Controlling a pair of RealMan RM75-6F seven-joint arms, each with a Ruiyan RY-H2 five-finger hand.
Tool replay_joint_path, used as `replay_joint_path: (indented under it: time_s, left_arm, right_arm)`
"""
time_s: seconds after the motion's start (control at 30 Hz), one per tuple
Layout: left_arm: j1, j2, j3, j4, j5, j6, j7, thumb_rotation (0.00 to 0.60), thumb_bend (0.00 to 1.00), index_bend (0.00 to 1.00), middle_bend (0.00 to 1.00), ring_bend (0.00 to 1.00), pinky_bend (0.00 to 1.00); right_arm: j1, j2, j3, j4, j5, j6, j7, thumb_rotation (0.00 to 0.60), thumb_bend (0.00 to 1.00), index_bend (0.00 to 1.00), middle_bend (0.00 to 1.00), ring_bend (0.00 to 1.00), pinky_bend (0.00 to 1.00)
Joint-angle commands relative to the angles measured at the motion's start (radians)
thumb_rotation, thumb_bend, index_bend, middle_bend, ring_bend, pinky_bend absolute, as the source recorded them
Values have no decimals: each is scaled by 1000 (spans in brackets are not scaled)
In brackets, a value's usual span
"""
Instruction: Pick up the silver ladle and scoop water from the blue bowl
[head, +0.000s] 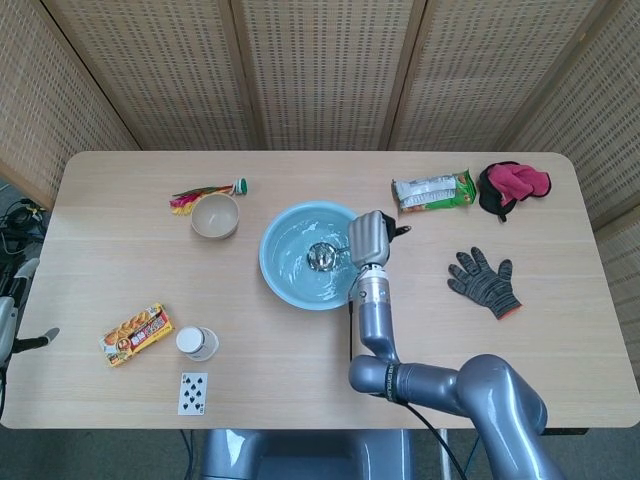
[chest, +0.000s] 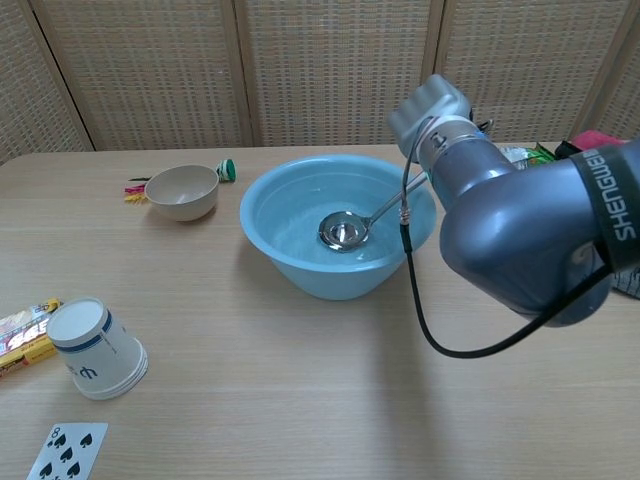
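The blue bowl (head: 275, 275) (chest: 300, 280) with water stands mid-table. The silver ladle's cup (head: 320, 257) (chest: 343, 231) sits low in the water near the bowl's middle. Its handle (chest: 388, 204) slopes up to the right over the rim. My right hand (head: 368, 238) (chest: 430, 105) grips the handle's end just above the bowl's right rim; its fingers are hidden behind the back of the hand. A sliver of my left hand (head: 12, 322) shows off the table's left edge, fingers apart, holding nothing.
A beige bowl (head: 215, 215) and a feathered toy (head: 205, 195) lie left of the blue bowl. A paper cup (head: 197, 343), a snack packet (head: 135, 333) and a playing card (head: 192, 392) sit front left. A green packet (head: 433, 190) and gloves (head: 485, 280) lie to the right.
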Motion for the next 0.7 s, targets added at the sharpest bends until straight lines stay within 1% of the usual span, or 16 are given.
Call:
replay_joint_path:
  time_s: [0.03,0.13,0.17,0.3,0.47,0.7]
  left_arm:
    - [0,0,1,-1,1,0,0,600,0,0,0,0,0]
    - [1,2,2,-4,4,2,-1,600,0,0,0,0,0]
    - [1,2,2,-6,4,2,-2,600,0,0,0,0,0]
    - [1,4,4,-12,6,1,-6,600,0,0,0,0,0]
    - [2,5,7,-18,14,6,-4,600,0,0,0,0,0]
    - [4,7,8,-21,16,10,-3,600,0,0,0,0,0]
  right_arm:
    - [-18,13,53,-50,43,6,-3,600,953,783,1000,1000,1000]
    - [-29,42,122,-129,113,19,-22,600,957,783,1000,1000,1000]
    - [-31,55,137,-154,131,29,-33,600,959,783,1000,1000,1000]
    - [-46,109,184,-253,182,51,-52,600,970,789,1000,1000,1000]
    - [-64,185,260,-382,275,78,-57,600,979,798,1000,1000,1000]
    - [-71,272,336,-495,381,106,-60,600,980,803,1000,1000,1000]
